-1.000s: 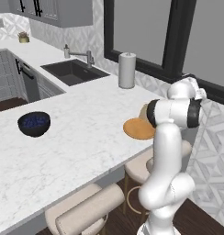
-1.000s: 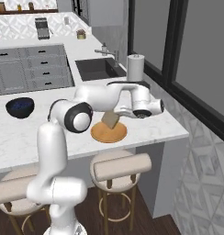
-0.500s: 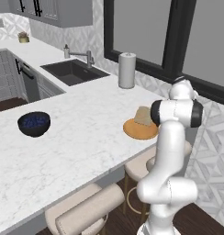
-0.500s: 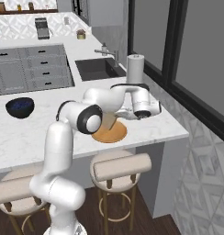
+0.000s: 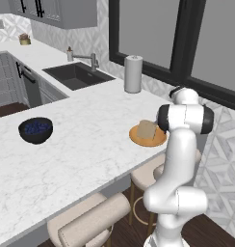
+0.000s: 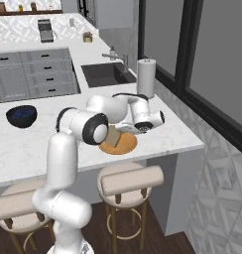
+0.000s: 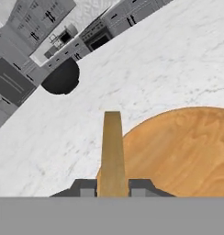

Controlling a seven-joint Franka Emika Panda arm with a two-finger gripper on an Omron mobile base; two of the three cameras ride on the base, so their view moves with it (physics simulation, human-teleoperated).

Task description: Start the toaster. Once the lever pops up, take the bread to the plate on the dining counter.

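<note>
The bread [image 7: 112,153], a tan slice seen edge-on in the hand view, stands between my two dark fingertips [image 7: 87,189]; my gripper [image 7: 112,192] is shut on it. It hangs just over the round orange-brown plate [image 7: 187,151], near the plate's edge. From the left base view the bread [image 5: 147,130] sits above the plate [image 5: 147,138] on the white marble dining counter [image 5: 85,144]. In the right base view the bread [image 6: 113,135] peeks out beside the hand over the plate [image 6: 119,145]; whether it touches the plate I cannot tell.
A black bowl of blue berries [image 5: 35,129] stands far left on the counter. A paper towel roll [image 5: 133,73] and a dark sink [image 5: 78,75] lie at the back. Padded stools [image 6: 130,179] stand below the counter's overhanging edge. A toaster [image 6: 44,30] sits on the far kitchen counter.
The arm has swung and lowered the bread over the plate; the hand now sits closer to the plate, and the slice shows clearly above it in the left base view.
</note>
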